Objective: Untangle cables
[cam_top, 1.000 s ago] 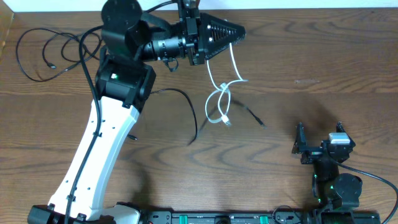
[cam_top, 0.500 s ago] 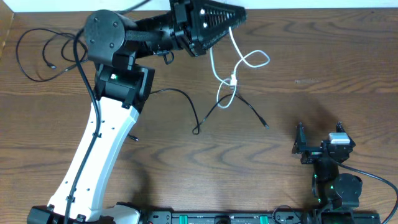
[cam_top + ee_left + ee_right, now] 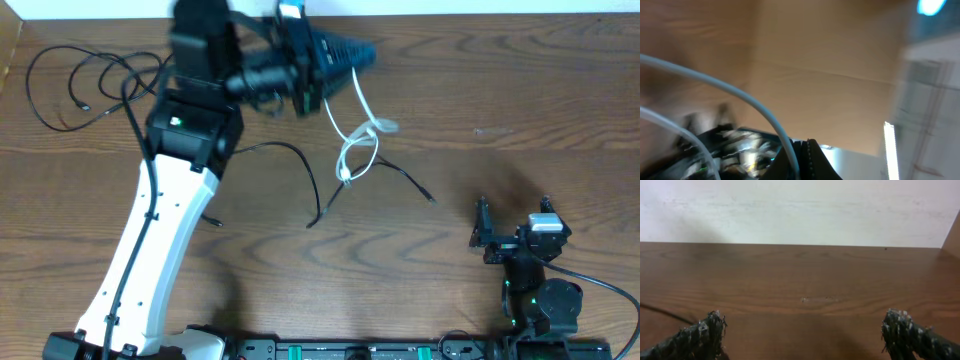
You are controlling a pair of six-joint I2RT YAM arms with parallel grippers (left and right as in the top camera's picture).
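The left gripper (image 3: pixel 366 54) is closed on the white cable (image 3: pixel 361 100) and is raised over the far middle of the surface (image 3: pixel 520 110). In the blurred left wrist view the cord is seen pinched at the gripper's tip. From the grip the white cable is hung down toward the near side and looped once, and its plug end dangles in the air above strands of black cable (image 3: pixel 405 180) at the middle — whether it is knotted with them cannot be told. A second black cable (image 3: pixel 45 110) is coiled loosely at the far left, well apart. The right gripper (image 3: pixel 513 218) is seen at the near right with its jaws spread wide — nothing is held.
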